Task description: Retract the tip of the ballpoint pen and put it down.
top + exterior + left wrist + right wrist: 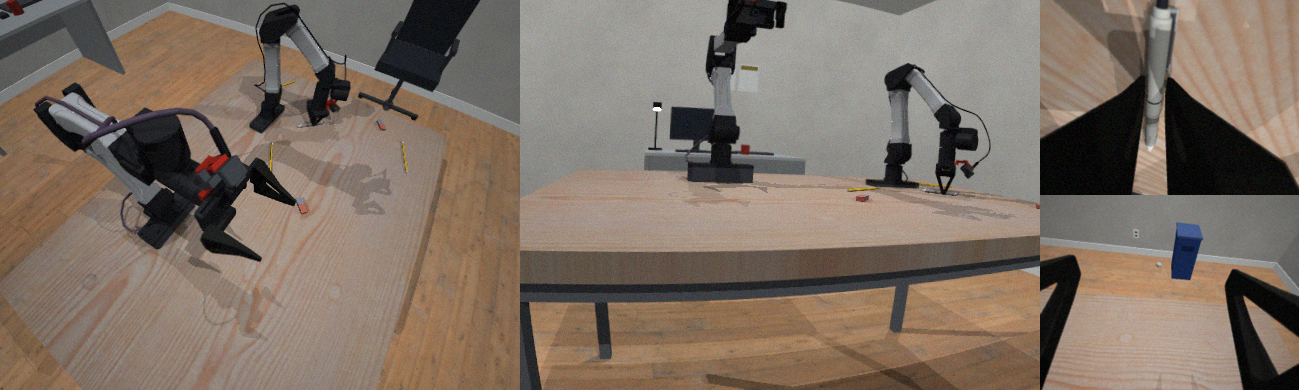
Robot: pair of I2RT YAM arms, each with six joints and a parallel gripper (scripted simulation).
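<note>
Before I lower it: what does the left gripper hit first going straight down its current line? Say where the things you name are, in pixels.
Likely the tabletop (320,340) (645,225) (1222,52) (1170,347); left gripper (315,123) (944,192) (1156,78) points down, fingertips either side of the pen (303,125) (930,190) (1157,54). Remaining clearance is unclear.
</note>
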